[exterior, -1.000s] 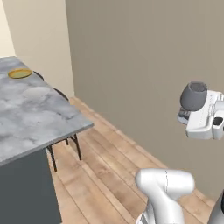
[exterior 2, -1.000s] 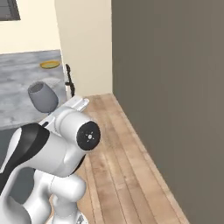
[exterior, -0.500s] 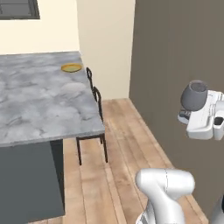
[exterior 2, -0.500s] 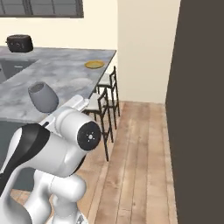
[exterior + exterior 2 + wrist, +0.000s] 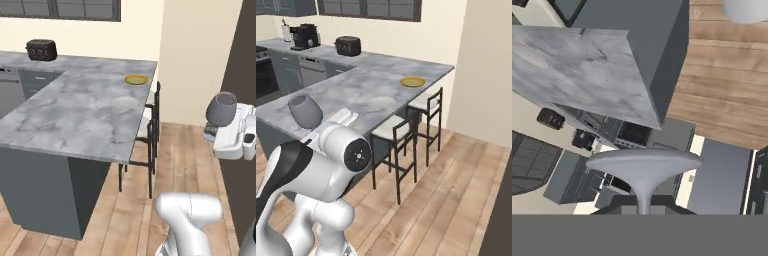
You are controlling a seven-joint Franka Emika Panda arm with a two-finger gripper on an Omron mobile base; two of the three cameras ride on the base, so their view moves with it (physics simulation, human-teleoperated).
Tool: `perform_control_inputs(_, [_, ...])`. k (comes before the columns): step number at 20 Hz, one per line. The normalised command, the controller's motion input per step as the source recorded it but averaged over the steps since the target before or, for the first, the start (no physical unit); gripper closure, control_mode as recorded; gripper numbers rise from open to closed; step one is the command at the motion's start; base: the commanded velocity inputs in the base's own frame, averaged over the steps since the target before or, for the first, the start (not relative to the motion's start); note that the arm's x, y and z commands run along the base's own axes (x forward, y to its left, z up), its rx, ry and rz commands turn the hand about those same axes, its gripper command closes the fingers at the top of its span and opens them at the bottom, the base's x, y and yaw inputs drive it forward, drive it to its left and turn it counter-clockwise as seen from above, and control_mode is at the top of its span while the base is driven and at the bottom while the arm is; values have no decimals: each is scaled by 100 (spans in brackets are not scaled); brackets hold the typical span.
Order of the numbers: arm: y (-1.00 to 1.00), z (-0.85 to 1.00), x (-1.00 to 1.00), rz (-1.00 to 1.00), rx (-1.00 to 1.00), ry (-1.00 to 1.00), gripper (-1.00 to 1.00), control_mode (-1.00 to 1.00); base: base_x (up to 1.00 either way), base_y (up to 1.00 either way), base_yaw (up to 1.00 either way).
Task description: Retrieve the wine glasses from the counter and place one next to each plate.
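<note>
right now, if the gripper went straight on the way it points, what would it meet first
Likely the glass it holds; beyond its foot, the grey cabinets below the counter, though depth is unclear.

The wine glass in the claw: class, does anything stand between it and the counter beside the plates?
Nothing visible does. The wine glass is up in the claw, and the marble beside the white plate and yellow plate lies bare.

No readable text anywhere: no labels, brands, numbers or signs on the toaster (image 5: 348, 45), the coffee machine (image 5: 305, 35), the marble bench (image 5: 85, 115) or the plates at twelve o'clock
</note>
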Motion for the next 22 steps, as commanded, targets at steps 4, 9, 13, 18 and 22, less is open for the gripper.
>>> perform_control_inputs(4, [0,0,0,0,0,0,100,100,24,-100,57])
perform_control_inputs(9, [0,0,0,0,0,0,100,100,16,-100,60])
perform_control_inputs(13, [0,0,0,0,0,0,100,100,10,-100,63])
perform_control_inputs(18, [0,0,0,0,0,0,100,100,11,-100,58])
perform_control_inputs(22, [0,0,0,0,0,0,100,100,6,-100,55])
